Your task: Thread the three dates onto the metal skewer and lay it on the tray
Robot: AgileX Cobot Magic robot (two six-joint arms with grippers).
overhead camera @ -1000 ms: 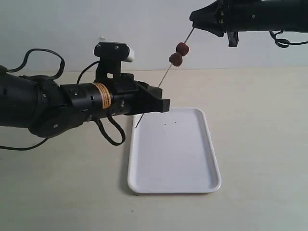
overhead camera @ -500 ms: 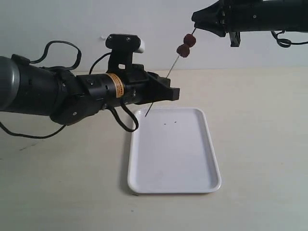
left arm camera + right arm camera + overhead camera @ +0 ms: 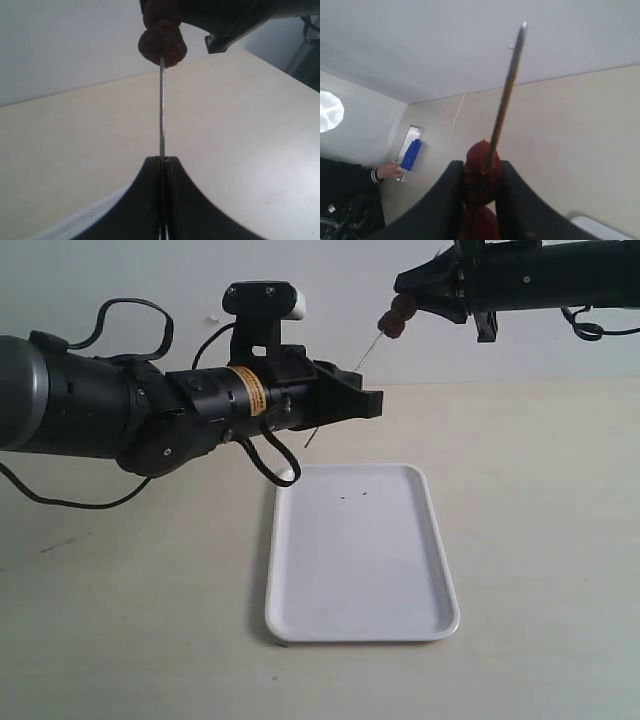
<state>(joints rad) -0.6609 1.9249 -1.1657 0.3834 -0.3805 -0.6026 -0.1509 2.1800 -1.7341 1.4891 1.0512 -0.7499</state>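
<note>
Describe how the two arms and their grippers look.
Both arms are glossy black cylinders. The left arm has a grey segment, an orange-yellow label band, a black-and-white camera on top and looping black cables. The left gripper and right gripper have black tapering fingers. The right arm trails a black cable.

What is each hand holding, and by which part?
The left hand pinches the thin grey metal skewer on its lower shaft. The right hand grips a wrinkled dark red date threaded near the skewer's upper end, by its sides.
</note>
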